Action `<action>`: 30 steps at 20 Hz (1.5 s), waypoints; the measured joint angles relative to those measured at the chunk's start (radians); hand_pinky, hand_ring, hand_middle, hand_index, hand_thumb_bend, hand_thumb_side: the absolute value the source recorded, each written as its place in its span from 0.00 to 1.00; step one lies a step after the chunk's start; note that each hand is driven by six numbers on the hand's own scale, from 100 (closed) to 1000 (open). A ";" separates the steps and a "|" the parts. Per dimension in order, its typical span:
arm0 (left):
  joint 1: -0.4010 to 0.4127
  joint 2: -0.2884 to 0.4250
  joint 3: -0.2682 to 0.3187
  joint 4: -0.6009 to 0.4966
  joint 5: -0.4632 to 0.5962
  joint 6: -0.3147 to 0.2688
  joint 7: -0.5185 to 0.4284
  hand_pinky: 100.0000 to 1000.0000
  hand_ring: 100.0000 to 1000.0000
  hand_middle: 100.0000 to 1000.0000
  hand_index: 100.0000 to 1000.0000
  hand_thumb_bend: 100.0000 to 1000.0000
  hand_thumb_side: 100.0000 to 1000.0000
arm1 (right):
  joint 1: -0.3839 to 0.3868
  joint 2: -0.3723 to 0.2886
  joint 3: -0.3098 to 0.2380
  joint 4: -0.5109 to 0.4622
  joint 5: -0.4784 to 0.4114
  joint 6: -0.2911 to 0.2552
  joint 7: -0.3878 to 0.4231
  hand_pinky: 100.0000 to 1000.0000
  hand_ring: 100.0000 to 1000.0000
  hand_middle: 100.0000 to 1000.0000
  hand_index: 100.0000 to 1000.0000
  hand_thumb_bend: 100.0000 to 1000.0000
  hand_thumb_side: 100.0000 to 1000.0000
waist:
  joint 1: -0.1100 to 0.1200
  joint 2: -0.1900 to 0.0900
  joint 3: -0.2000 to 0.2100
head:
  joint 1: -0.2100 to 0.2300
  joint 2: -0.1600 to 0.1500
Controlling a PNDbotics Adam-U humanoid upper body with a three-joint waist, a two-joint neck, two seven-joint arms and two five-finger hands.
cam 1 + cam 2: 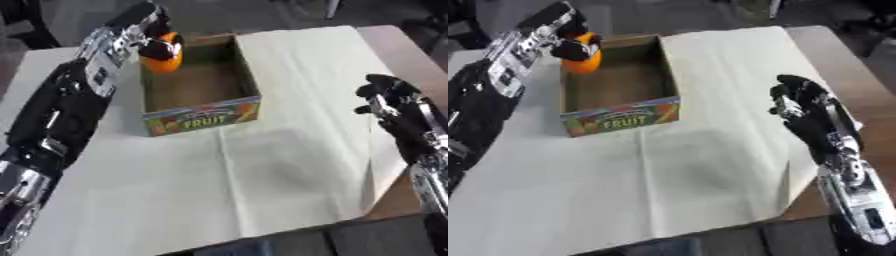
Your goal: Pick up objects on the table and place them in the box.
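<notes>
**Over the box's left wall: orange fruit held in my left hand**

Left eye view. At the upper left, my left hand (pixel 150 36) is raised, its dark fingers curled round an orange fruit (pixel 164 59). The fruit hangs below and just to the right of my fingers, over the left wall of the box (pixel 204 118) and partly over its interior. Whether the fruit touches the wall I cannot tell. The box stands directly below and to the right of that hand; it is an open cardboard carton, its near face printed with the word FRUIT on a coloured band, and its brown floor shows bare. It rests on a pale cloth (pixel 262 185) covering the table (pixel 411 60), whose brown wood shows beyond the cloth's right edge.

Right eye view. My right hand (pixel 798 102) sits well to the right of the box, over the cloth's right margin, holding nothing. Its fingers look loosely bent rather than straight; the dark shapes merge, so I cannot tell how far they are spread. The box lies to the left of this hand, well apart from it, with bare cloth between. The fruit shows again at the box's far left corner, beneath my left hand, the thumb and fingers dark against its upper part. My left forearm runs down from that hand along the left edge of the view.
</notes>
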 measured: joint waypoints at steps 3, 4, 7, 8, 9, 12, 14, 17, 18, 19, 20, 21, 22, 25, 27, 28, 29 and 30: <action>0.017 -0.008 -0.009 0.000 -0.013 -0.017 0.007 0.51 0.49 0.49 0.66 0.54 0.06 | 0.000 0.000 0.000 0.000 0.000 0.000 0.000 0.59 0.76 0.60 0.77 0.00 0.30 | 0.000 0.001 0.006 | 0.000 0.000; 0.023 -0.008 -0.009 -0.001 -0.012 -0.024 0.008 0.55 0.56 0.56 0.72 0.67 0.07 | 0.000 0.000 0.000 0.000 0.000 0.000 0.000 0.59 0.76 0.60 0.77 0.00 0.30 | 0.000 0.002 0.009 | 0.000 0.000; 0.038 -0.008 -0.010 -0.023 0.010 -0.049 0.020 0.67 0.72 0.72 0.81 0.88 0.32 | 0.000 0.000 0.000 0.000 0.000 0.000 0.000 0.59 0.76 0.60 0.77 0.00 0.30 | -0.003 0.002 0.021 | -0.002 0.000; 0.043 -0.007 -0.009 -0.039 0.023 -0.060 0.027 0.69 0.74 0.74 0.82 0.88 0.35 | 0.000 0.000 -0.001 0.000 0.000 0.000 0.000 0.59 0.76 0.60 0.77 0.00 0.30 | -0.004 0.002 0.027 | -0.004 0.000; 0.050 -0.006 -0.009 -0.058 0.037 -0.072 0.037 0.70 0.75 0.76 0.82 0.88 0.38 | 0.000 0.000 -0.001 0.000 0.000 -0.001 -0.001 0.59 0.76 0.60 0.77 0.00 0.30 | -0.004 0.002 0.034 | -0.007 0.000; 0.073 0.006 0.008 -0.127 0.083 -0.106 0.074 0.70 0.76 0.76 0.82 0.83 0.41 | 0.001 0.000 -0.002 0.000 0.000 -0.002 -0.004 0.59 0.76 0.60 0.77 0.00 0.30 | -0.004 0.002 0.053 | -0.014 0.000; 0.090 0.020 0.030 -0.180 0.115 -0.123 0.105 0.70 0.75 0.75 0.81 0.75 0.41 | 0.001 0.000 -0.007 0.000 0.000 -0.003 -0.005 0.59 0.76 0.60 0.77 0.00 0.30 | -0.006 0.002 0.069 | -0.020 0.000; 0.124 0.045 0.062 -0.262 0.166 -0.145 0.154 0.68 0.72 0.71 0.79 0.61 0.41 | 0.006 0.000 -0.009 0.000 -0.001 -0.003 -0.007 0.59 0.76 0.60 0.77 0.00 0.30 | -0.008 0.001 0.093 | -0.027 0.000; 0.136 0.052 0.074 -0.289 0.183 -0.153 0.171 0.67 0.70 0.69 0.78 0.58 0.41 | 0.006 0.000 -0.010 0.000 -0.001 -0.004 -0.008 0.59 0.76 0.60 0.77 0.00 0.30 | -0.008 0.001 0.105 | -0.029 0.000; 0.153 0.061 0.085 -0.317 0.201 -0.161 0.188 0.66 0.68 0.66 0.77 0.53 0.40 | 0.008 0.000 -0.012 0.000 -0.002 -0.005 -0.009 0.59 0.76 0.60 0.77 0.00 0.30 | -0.008 0.001 0.117 | -0.032 0.000; 0.172 0.071 0.095 -0.345 0.219 -0.166 0.206 0.66 0.67 0.66 0.77 0.51 0.40 | 0.009 0.000 -0.013 0.000 -0.002 -0.005 -0.009 0.59 0.76 0.60 0.77 0.00 0.30 | -0.008 0.001 0.125 | -0.036 0.000; 0.193 0.079 0.102 -0.374 0.235 -0.171 0.223 0.65 0.67 0.65 0.76 0.43 0.53 | 0.011 0.000 -0.014 0.000 -0.002 -0.006 -0.010 0.59 0.76 0.60 0.77 0.00 0.29 | -0.009 0.001 0.135 | -0.038 0.000; 0.216 0.086 0.108 -0.401 0.252 -0.173 0.240 0.65 0.66 0.64 0.76 0.47 0.41 | 0.011 0.000 -0.014 0.000 -0.003 -0.006 -0.011 0.59 0.76 0.60 0.77 0.00 0.30 | -0.010 0.001 0.143 | -0.040 0.000; 0.289 0.102 0.124 -0.483 0.302 -0.169 0.290 0.64 0.64 0.62 0.75 0.45 0.41 | 0.013 0.000 -0.018 0.000 -0.003 -0.006 -0.013 0.59 0.76 0.60 0.77 0.00 0.30 | -0.011 0.001 0.164 | -0.045 0.000; 0.340 0.109 0.135 -0.536 0.336 -0.151 0.322 0.63 0.63 0.60 0.74 0.42 0.42 | 0.013 0.000 -0.021 0.000 -0.003 -0.007 -0.017 0.59 0.76 0.60 0.77 0.00 0.30 | -0.012 0.002 0.175 | -0.047 0.000; 0.369 0.109 0.141 -0.565 0.353 -0.138 0.340 0.61 0.61 0.58 0.71 0.40 0.41 | 0.013 0.000 -0.022 0.000 -0.003 -0.007 -0.019 0.59 0.76 0.60 0.77 0.00 0.30 | -0.012 0.002 0.183 | -0.047 0.000; 0.398 0.108 0.148 -0.593 0.370 -0.123 0.358 0.60 0.60 0.57 0.71 0.39 0.40 | 0.014 0.000 -0.024 0.000 -0.003 -0.007 -0.020 0.59 0.76 0.60 0.77 0.00 0.30 | -0.012 0.004 0.189 | -0.048 0.000; 0.425 0.108 0.154 -0.621 0.388 -0.108 0.375 0.60 0.59 0.57 0.70 0.38 0.40 | 0.014 0.000 -0.025 0.000 -0.003 -0.007 -0.020 0.59 0.76 0.60 0.77 0.00 0.30 | -0.012 0.006 0.194 | -0.048 0.000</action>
